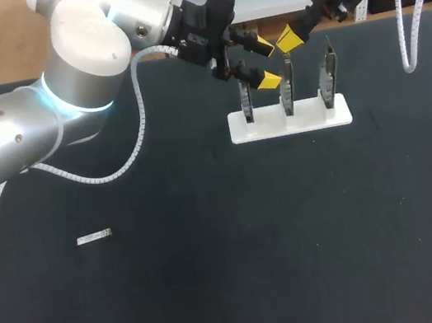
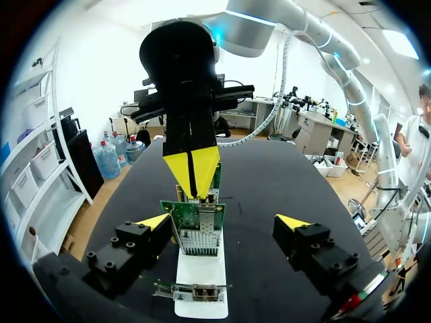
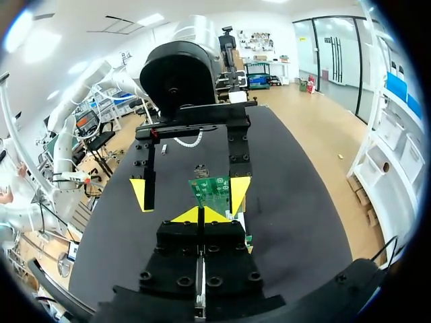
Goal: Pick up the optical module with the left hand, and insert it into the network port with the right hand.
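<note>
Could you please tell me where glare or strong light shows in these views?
Head view: overhead light glares off the left arm's white joint cap, and the white stand shines against the dark table. Left wrist view: the right arm's ring light glows.

The head view looks down from above and behind onto the dark table (image 1: 220, 278), far enough off to take in both arms and the white stand (image 1: 290, 121). The left wrist view sits close over the stand and faces the right gripper (image 2: 193, 168). The right wrist view looks back the opposite way at the left gripper (image 3: 190, 192). All three views share the stand's middle network card (image 1: 287, 86).
</note>
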You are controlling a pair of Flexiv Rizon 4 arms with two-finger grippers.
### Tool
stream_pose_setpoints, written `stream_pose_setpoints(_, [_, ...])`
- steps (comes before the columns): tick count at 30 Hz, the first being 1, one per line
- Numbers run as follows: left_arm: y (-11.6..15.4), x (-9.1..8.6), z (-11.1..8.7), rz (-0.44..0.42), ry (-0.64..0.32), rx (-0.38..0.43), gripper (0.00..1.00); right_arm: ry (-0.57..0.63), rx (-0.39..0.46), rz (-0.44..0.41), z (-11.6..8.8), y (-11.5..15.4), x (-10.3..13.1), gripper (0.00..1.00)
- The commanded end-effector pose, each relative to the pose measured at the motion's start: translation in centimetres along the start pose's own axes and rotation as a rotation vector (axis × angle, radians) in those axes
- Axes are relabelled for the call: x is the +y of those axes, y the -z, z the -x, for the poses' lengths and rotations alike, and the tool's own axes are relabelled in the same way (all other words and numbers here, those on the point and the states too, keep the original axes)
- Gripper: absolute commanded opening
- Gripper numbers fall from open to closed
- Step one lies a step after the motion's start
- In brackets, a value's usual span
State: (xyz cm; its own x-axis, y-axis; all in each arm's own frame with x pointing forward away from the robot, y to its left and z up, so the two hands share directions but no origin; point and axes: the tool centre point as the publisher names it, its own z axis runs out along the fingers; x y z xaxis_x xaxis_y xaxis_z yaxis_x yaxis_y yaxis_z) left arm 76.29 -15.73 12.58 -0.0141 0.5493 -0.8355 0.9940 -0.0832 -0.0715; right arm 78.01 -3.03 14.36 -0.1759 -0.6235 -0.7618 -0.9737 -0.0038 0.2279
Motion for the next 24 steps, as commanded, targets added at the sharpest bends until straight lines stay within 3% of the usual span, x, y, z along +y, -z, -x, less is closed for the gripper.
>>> stream_pose_setpoints(1, [-0.01, -0.17, 0.02, 0.005, 0.001, 0.002, 1.0, -0.004, 0.001, -0.002, -0.4, -0.3, 0.17, 0.0])
stream_pose_setpoints(24, [-0.01, -0.17, 0.02, 0.005, 0.001, 0.002, 1.0, -0.009, -0.007, -0.023, -0.81, -0.81, 0.22, 0.0])
